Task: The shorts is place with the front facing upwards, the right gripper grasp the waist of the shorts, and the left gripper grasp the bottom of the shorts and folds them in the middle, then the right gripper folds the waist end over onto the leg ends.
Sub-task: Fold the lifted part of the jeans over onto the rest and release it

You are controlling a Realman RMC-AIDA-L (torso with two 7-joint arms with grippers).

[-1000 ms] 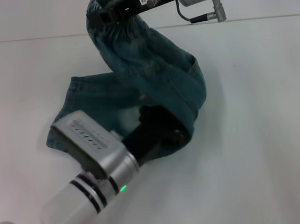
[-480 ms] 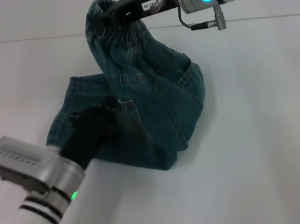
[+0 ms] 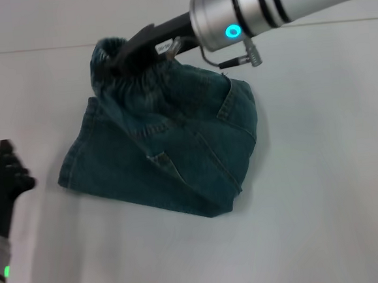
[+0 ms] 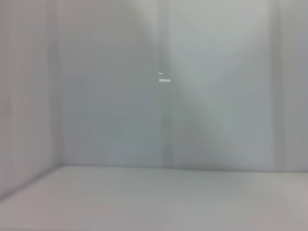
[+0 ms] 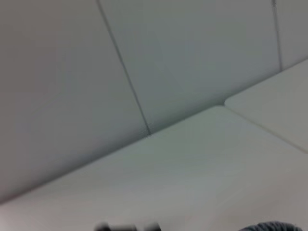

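White table (image 3: 324, 190), pale wall behind. One pair of shorts (image 3: 170, 149), folded lengthwise, lying mid-table, one pocket seam showing. Two grippers in head view. Right gripper (image 3: 114, 59) reaches in from upper right, clamped on waist of the shorts (image 3: 132, 84), waistband end lifted off table and bunched; rest of denim rests flat. Left gripper (image 3: 5, 175) at left edge of view, well apart from shorts, holding nothing; finger gap cannot be told. Wrist views: only wall and table.

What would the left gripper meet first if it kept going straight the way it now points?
Probably nothing: the left gripper points toward the table's far edge, left of the shorts, and its wrist view shows only bare table and wall.
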